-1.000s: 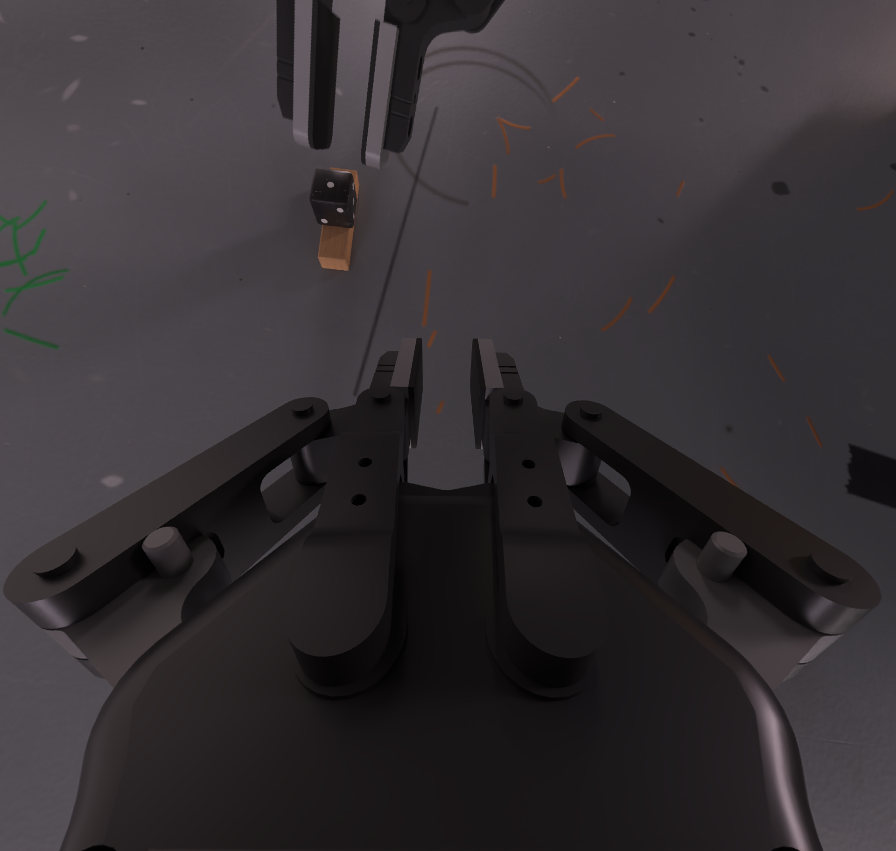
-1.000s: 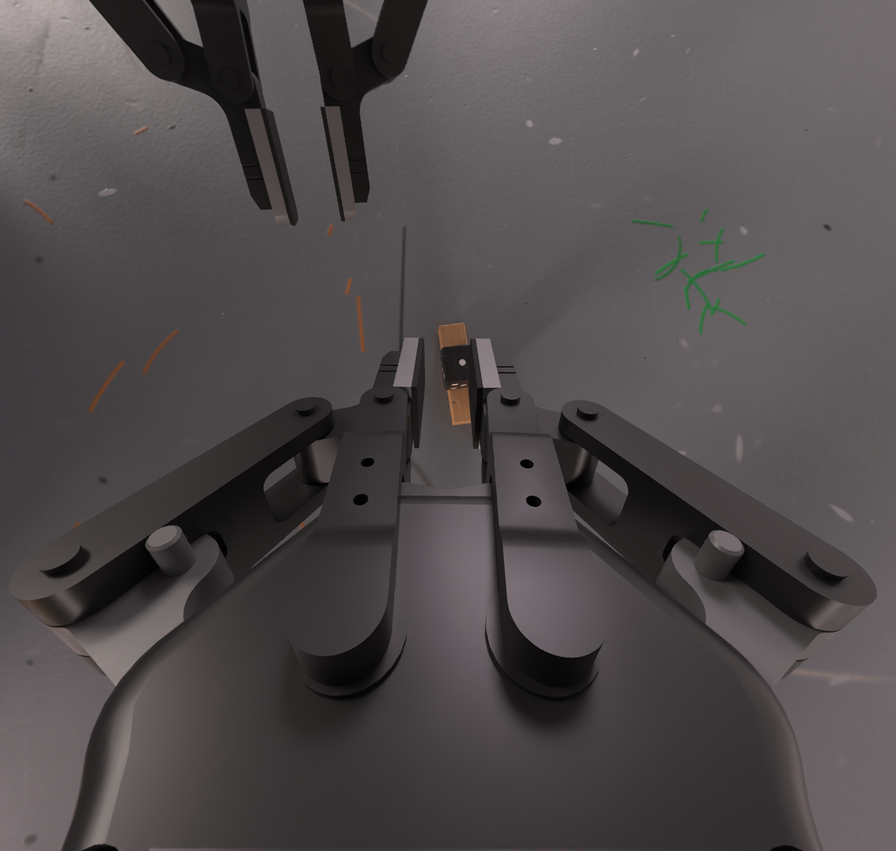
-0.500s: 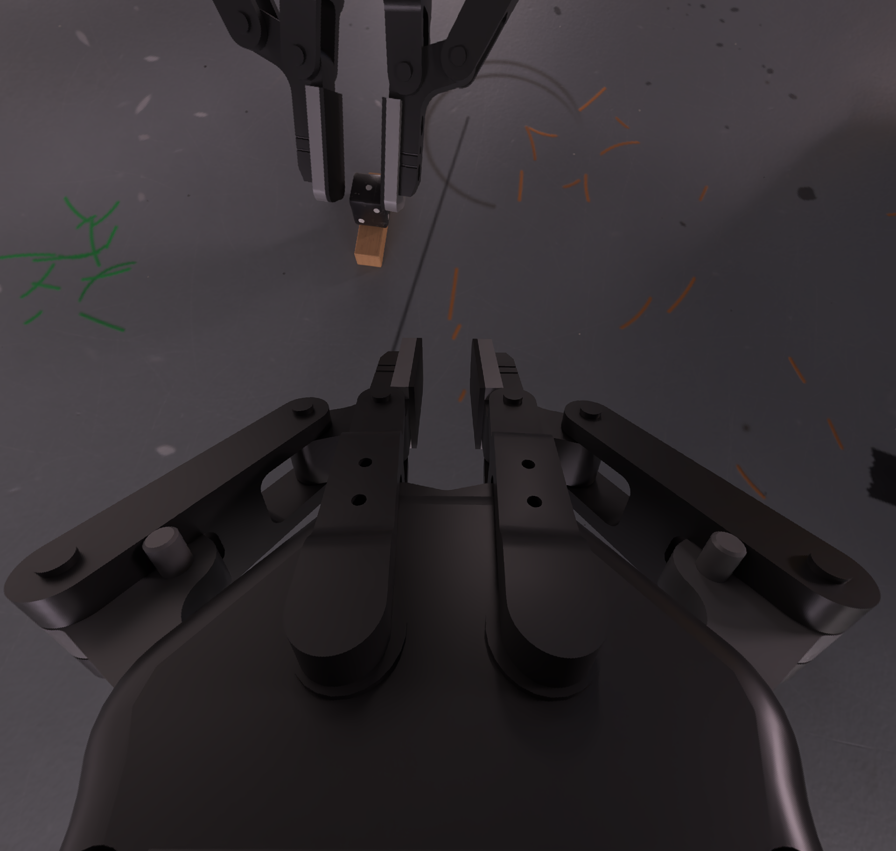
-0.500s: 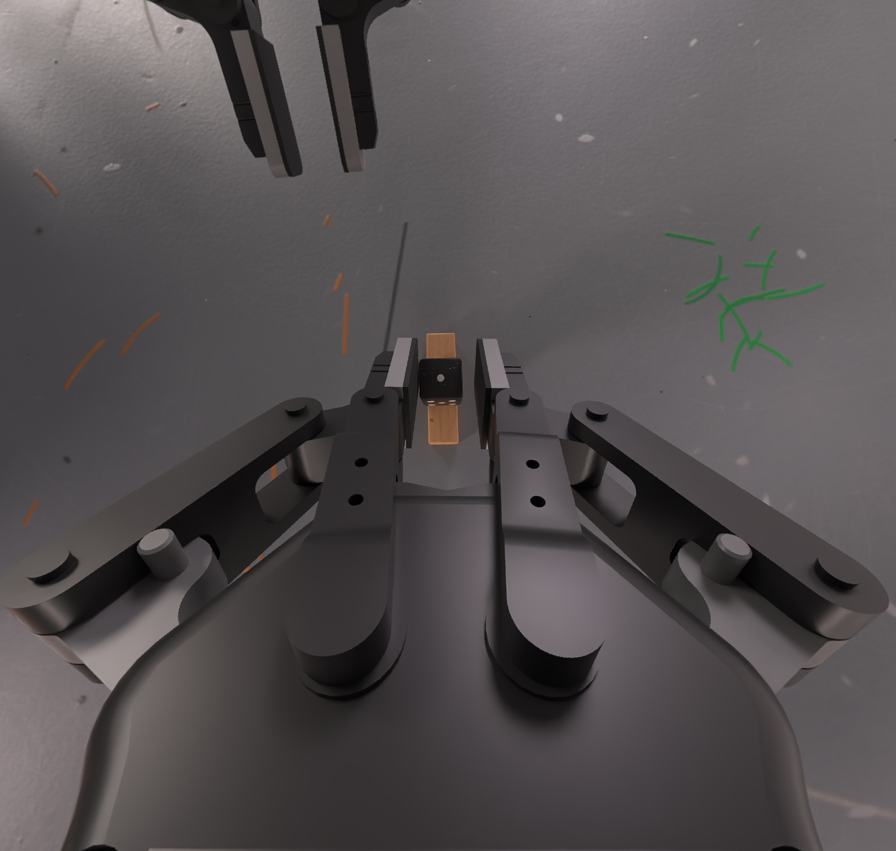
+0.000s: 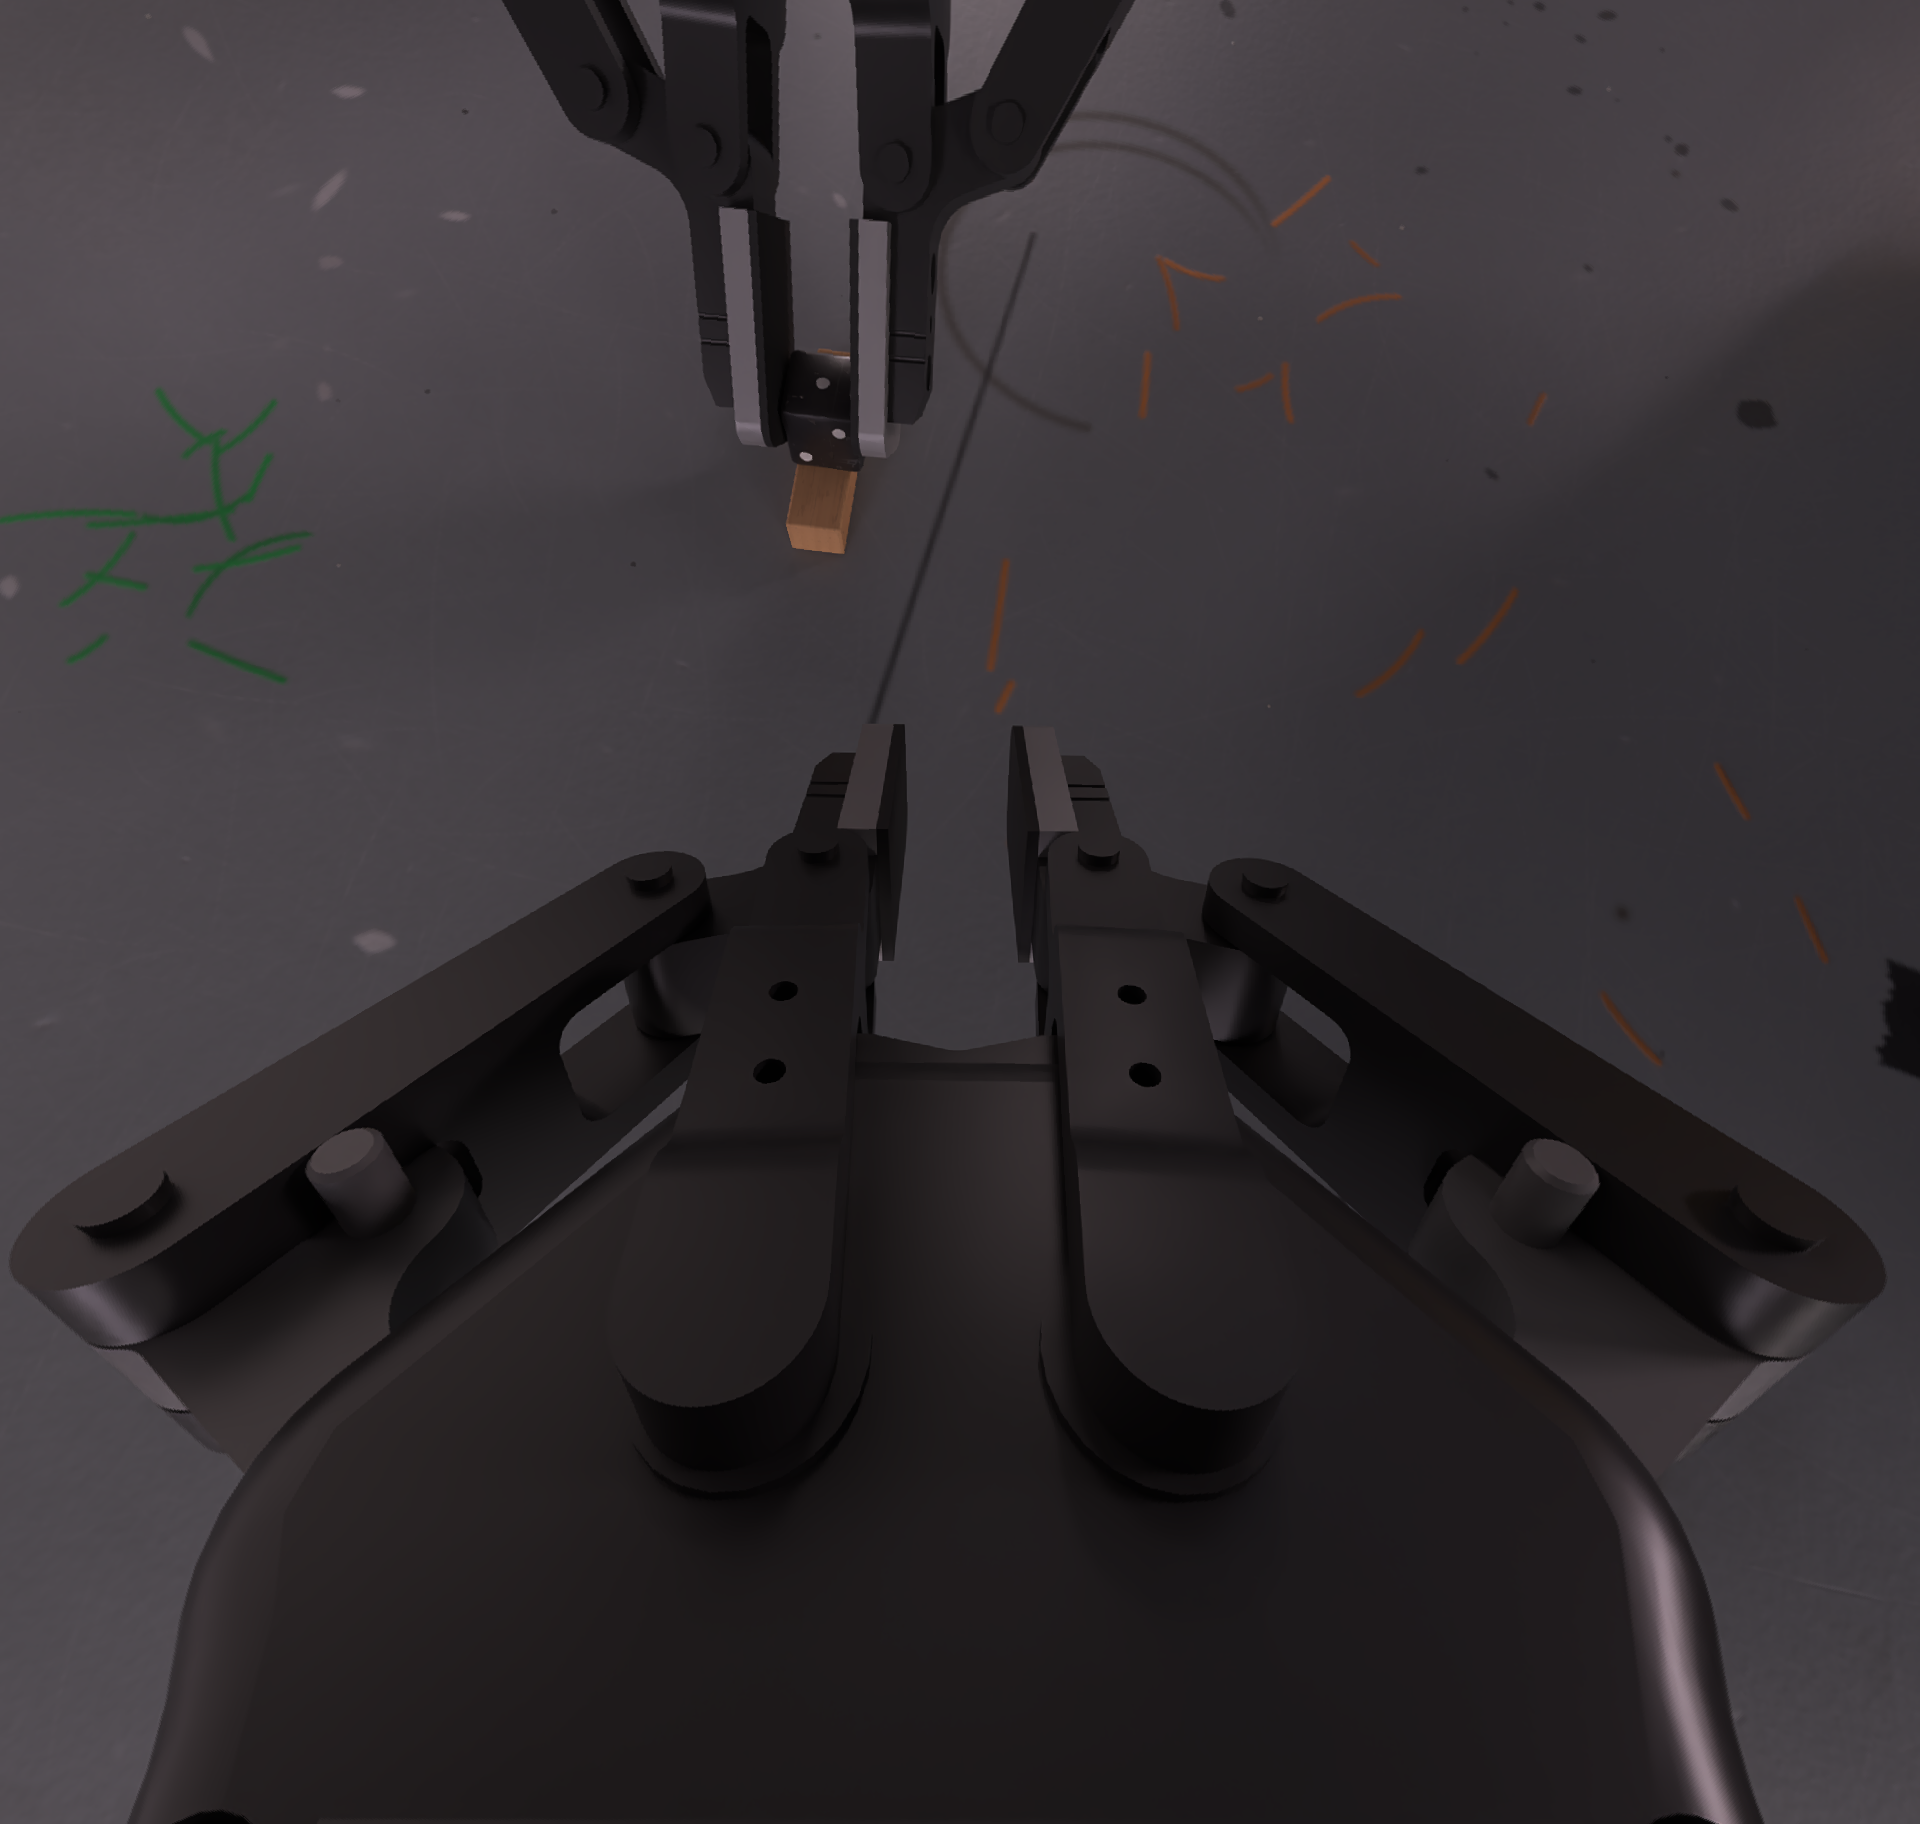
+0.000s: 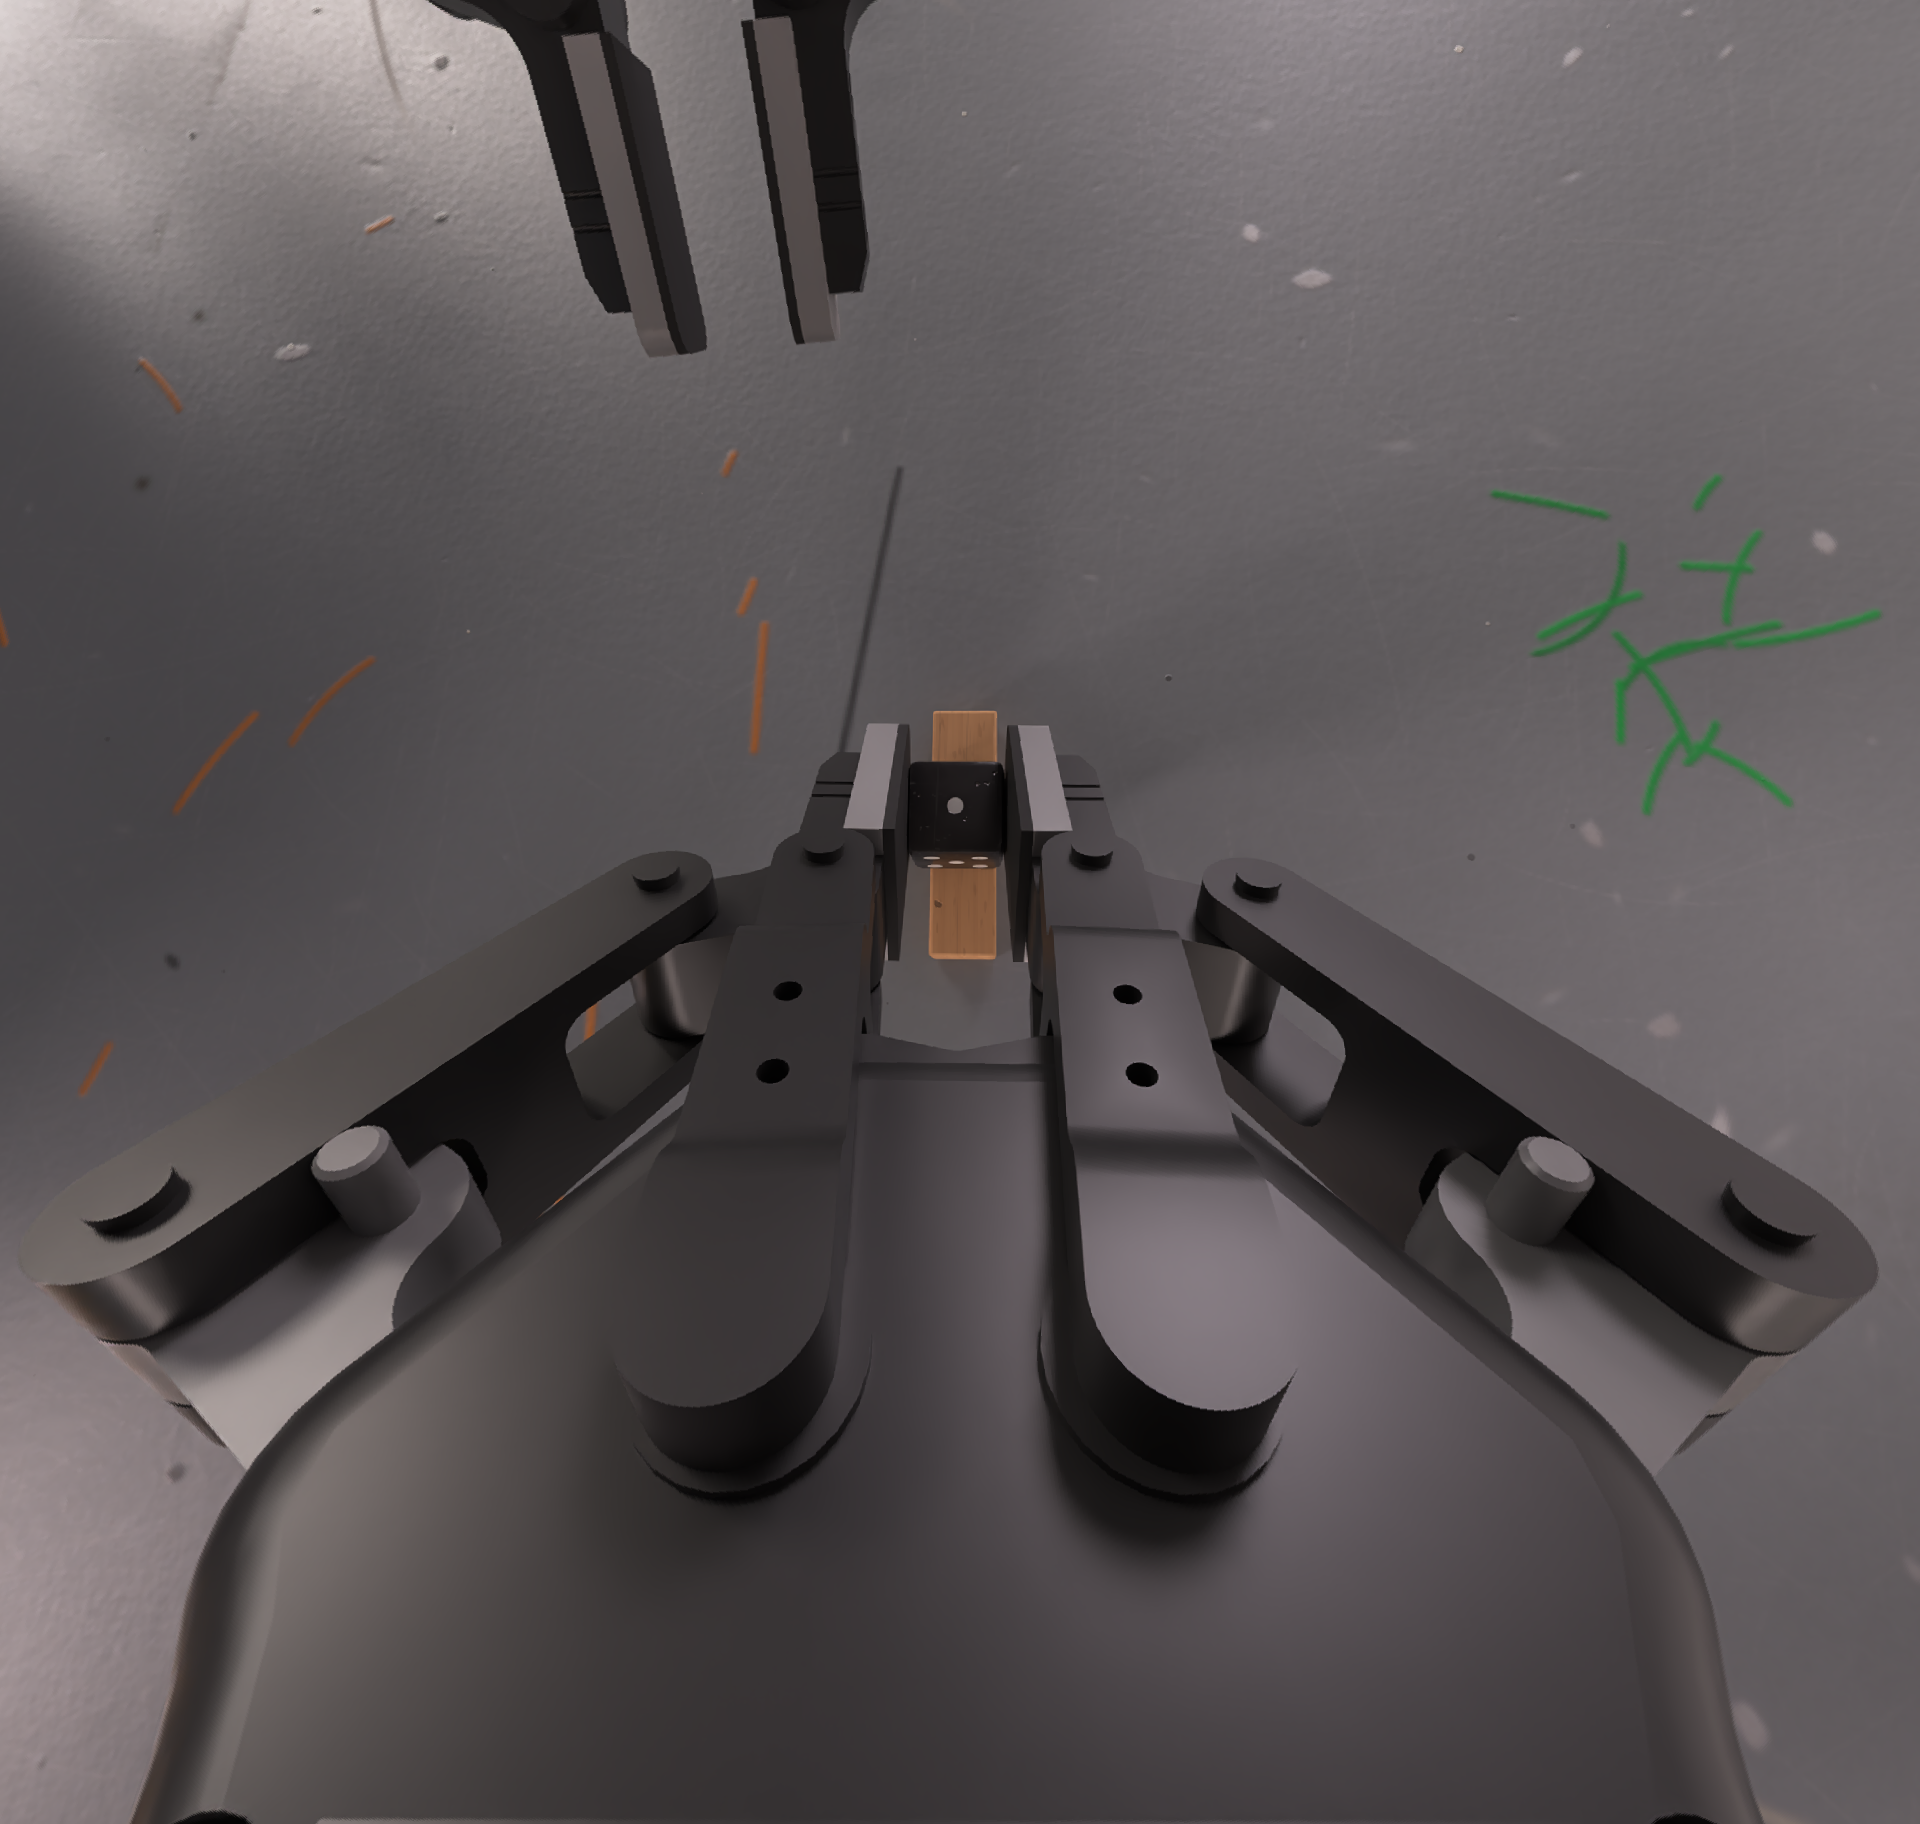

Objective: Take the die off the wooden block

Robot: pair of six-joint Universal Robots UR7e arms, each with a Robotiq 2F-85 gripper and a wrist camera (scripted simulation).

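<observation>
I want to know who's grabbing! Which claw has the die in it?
The right gripper: its jaws sit on either side of the black die above the wooden block. The left gripper is empty.

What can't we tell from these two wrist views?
- Die grip: right wrist view, right gripper fingers flank it; contact too fine to confirm.
- Die lifted or resting on the wooden block: neither view shows the underside.
- Block's middle: hidden under the die.
- Left gripper arm: cut off.
</observation>
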